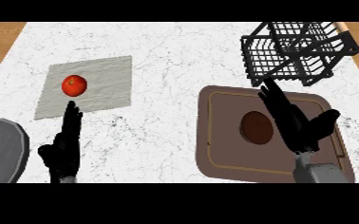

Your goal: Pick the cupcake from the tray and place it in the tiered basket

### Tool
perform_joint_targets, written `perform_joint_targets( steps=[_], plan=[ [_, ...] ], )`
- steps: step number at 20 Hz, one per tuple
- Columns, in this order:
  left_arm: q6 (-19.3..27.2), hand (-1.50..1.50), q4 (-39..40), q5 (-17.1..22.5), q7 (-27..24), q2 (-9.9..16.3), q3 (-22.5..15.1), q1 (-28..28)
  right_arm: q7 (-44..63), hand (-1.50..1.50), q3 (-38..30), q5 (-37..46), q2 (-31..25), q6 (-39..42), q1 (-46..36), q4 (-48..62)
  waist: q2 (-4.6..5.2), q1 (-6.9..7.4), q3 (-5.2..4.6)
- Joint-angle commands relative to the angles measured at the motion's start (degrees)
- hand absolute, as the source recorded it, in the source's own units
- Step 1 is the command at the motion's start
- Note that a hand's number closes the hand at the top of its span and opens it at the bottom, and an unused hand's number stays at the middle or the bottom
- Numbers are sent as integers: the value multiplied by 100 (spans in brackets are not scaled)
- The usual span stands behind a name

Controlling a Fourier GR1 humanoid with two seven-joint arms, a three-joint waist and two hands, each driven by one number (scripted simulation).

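A brown cupcake (257, 127) sits in the middle of the brown tray (217, 147) at the right. My right hand (298, 128) hovers over the tray just right of the cupcake, fingers straight and pointing toward the far side, thumb out to the right; it is open and holds nothing. The black wire tiered basket (298, 52) stands at the far right, just beyond the fingertips. My left hand (64, 147) rests open at the lower left, fingers up.
A red tomato (74, 85) lies on a grey mat (105, 83) at the left, just beyond my left hand. A grey rounded object (10, 147) shows at the left edge. White marbled counter (175, 61) lies between mat and tray.
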Motion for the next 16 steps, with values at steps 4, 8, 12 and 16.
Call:
perform_joint_targets(
  steps=[4,8,12,16],
  plan=[
    [-255,0,-357,-341,107,241,-292,-695,-428,150,-1177,-1600,-313,1226,-1082,-124,-157,-62,94],
    [-465,0,-406,-441,168,139,-603,-1056,-759,150,-1767,-845,-1136,873,-1097,754,-63,-49,80],
    [-298,0,-626,-542,670,31,-765,-1224,238,-150,-1603,-3739,-243,3106,-1011,1011,-129,-16,109],
    [-238,0,-640,-665,842,-17,-830,-1323,112,-150,-2196,-4355,-1348,5115,-727,1550,-126,-56,96]
  ],
)
